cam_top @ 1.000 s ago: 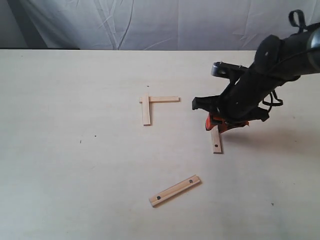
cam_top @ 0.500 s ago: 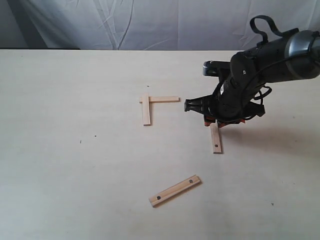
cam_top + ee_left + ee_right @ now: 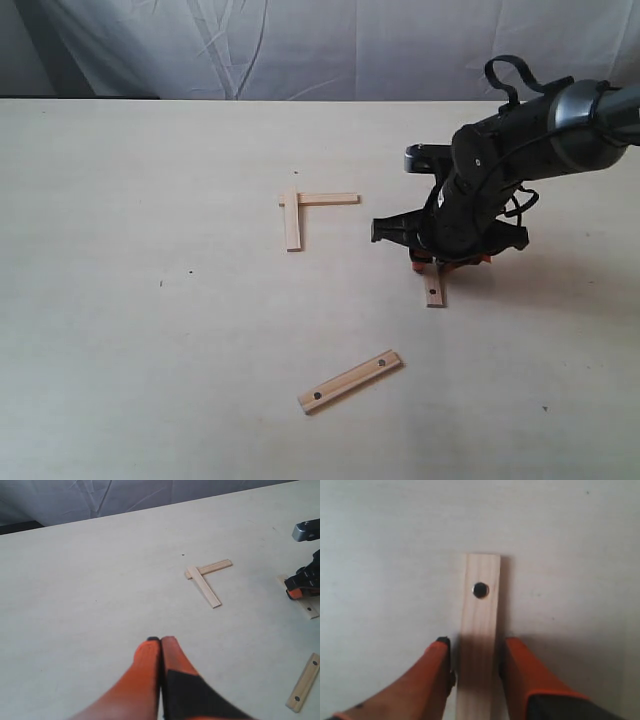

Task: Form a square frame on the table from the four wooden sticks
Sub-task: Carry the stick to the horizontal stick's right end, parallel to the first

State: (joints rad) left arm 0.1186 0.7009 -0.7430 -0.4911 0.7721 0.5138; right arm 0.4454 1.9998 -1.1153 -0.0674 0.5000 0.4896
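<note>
Exterior: right arm [image 3: 520, 160] blocks most of the third stick [image 3: 434, 293], at 4 o'clock from the L-pair [image 3: 300, 205]. Only its near end and one dot show. Right gripper [image 3: 430, 262] tips are mostly buried under the arm, just orange slivers visible. The arm itself is clipped by the frame at 2 o'clock.
Right wrist: same stick runs out of frame between the fingers [image 3: 437, 675], other end unseen. Fingers clipped too.
Left wrist: left gripper [image 3: 161, 645] is blurred and cut by the frame. Third stick is half covered by the right gripper and clipped at the edge.
Dots on the L-pair: none showing.
</note>
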